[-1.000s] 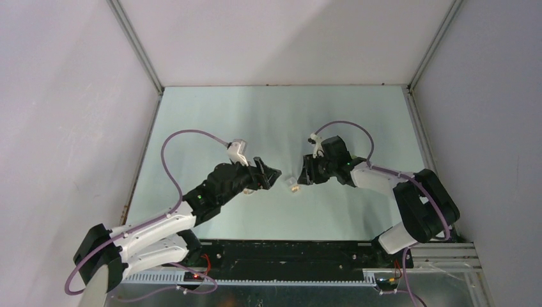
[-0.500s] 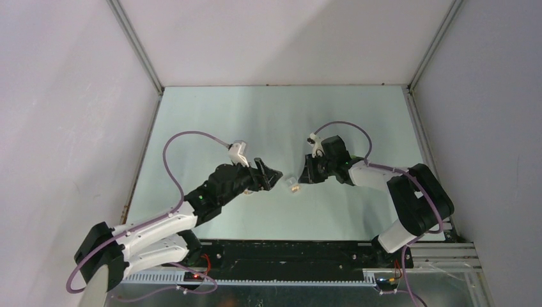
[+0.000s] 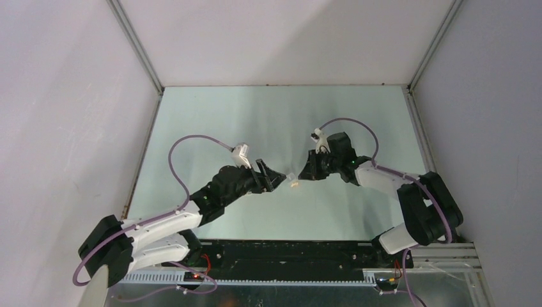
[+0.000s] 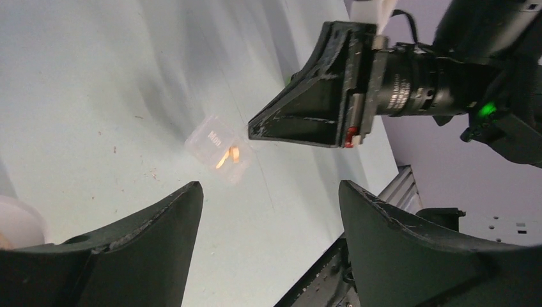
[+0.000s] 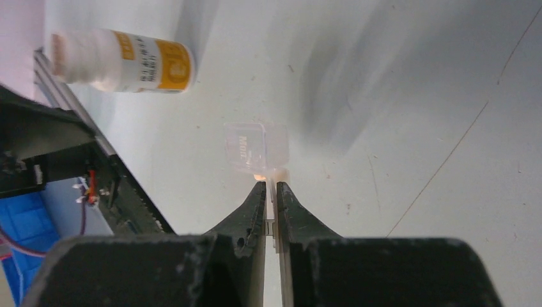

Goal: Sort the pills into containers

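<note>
The small translucent pill box (image 3: 293, 181) lies mid-table between my two grippers. In the right wrist view it (image 5: 255, 148) carries a lid marked "Mon", with orange pills (image 5: 259, 176) at its near edge. My right gripper (image 5: 271, 184) is shut, and its tips pinch the near edge of the box. It also shows in the top view (image 3: 305, 174) and the left wrist view (image 4: 255, 129). My left gripper (image 4: 270, 188) is open and empty, just left of the box (image 4: 217, 148), and shows in the top view (image 3: 276, 179) too.
A white pill bottle with an orange label (image 5: 121, 61) stands upright beyond the box, near the table's front rail. A white rounded object (image 4: 18, 220) sits beside my left finger. The enclosure walls stand on three sides.
The right gripper and the pill box have shifted slightly away from the bases. The left arm has reached a little further forward toward the box.
</note>
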Robot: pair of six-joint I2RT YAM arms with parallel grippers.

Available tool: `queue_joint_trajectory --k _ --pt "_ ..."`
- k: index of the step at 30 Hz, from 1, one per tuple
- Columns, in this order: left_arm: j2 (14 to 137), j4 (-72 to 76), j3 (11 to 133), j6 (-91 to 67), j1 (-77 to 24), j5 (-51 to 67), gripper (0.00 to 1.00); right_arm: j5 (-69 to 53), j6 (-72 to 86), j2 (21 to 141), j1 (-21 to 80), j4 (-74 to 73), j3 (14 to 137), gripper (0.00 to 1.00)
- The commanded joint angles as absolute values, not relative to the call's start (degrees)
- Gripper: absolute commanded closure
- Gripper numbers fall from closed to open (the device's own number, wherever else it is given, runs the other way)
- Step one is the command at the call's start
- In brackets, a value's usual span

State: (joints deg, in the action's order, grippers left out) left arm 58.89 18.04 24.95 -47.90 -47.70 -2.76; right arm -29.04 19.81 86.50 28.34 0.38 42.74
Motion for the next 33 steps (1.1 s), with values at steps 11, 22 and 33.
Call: queue_joint_trajectory --k 11,22,33 --pt "63.35 35.52 22.63 -56.92 -47.38 1.71 0.17 -38.44 29.76 71.21 24.77 -5.07 42.85 0.86" --pt "71.14 45.46 25.35 -59.71 -47.45 1.98 0.25 -41.17 34.89 64.69 24.49 -8.77 43.59 0.85" --pt "76.2 49.31 27.16 -62.47 -47.45 4.98 0.46 -41.46 36.18 65.55 24.34 -8.44 43.59 0.84"
